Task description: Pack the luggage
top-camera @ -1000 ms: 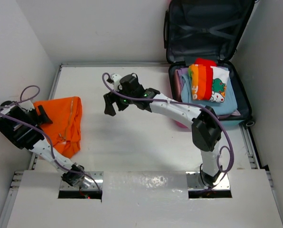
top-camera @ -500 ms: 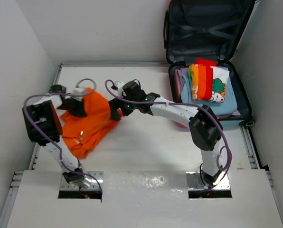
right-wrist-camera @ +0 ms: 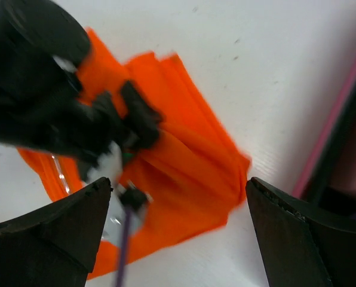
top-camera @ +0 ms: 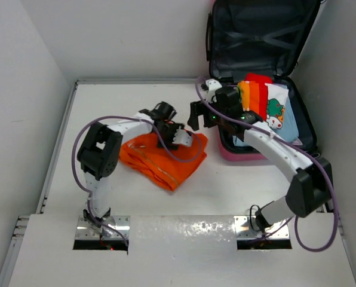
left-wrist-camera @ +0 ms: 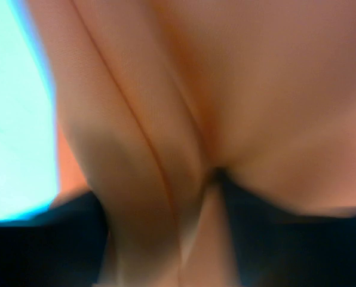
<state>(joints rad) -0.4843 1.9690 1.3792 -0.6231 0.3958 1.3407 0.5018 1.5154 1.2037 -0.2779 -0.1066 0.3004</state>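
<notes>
The luggage [top-camera: 258, 39] lies open at the back right, its dark lid propped against the wall. Folded clothes [top-camera: 263, 104] fill its lower half. An orange garment [top-camera: 166, 158] lies crumpled in the middle of the table. My left gripper [top-camera: 179, 135] sits on the garment's right part, partly open. In the left wrist view the orange garment [left-wrist-camera: 226, 78] fills the frame and bunches between the dark fingers [left-wrist-camera: 285, 245]. My right gripper [top-camera: 198, 116] hovers open just right of it, near the luggage's left rim. Between its wide fingertips [right-wrist-camera: 46, 233] I see the orange garment [right-wrist-camera: 190, 161] and the left gripper [right-wrist-camera: 124, 119].
White walls close the table on the left, back and right. The luggage's pink edge [right-wrist-camera: 336, 119] runs close to the right gripper. The right arm [top-camera: 273, 149] crosses the luggage's front left corner. The left arm's purple cable [top-camera: 166, 146] loops over the garment.
The left arm swung right from the table's left edge and dragged the orange garment to the middle. The right gripper drew back right, towards the luggage, still open.
</notes>
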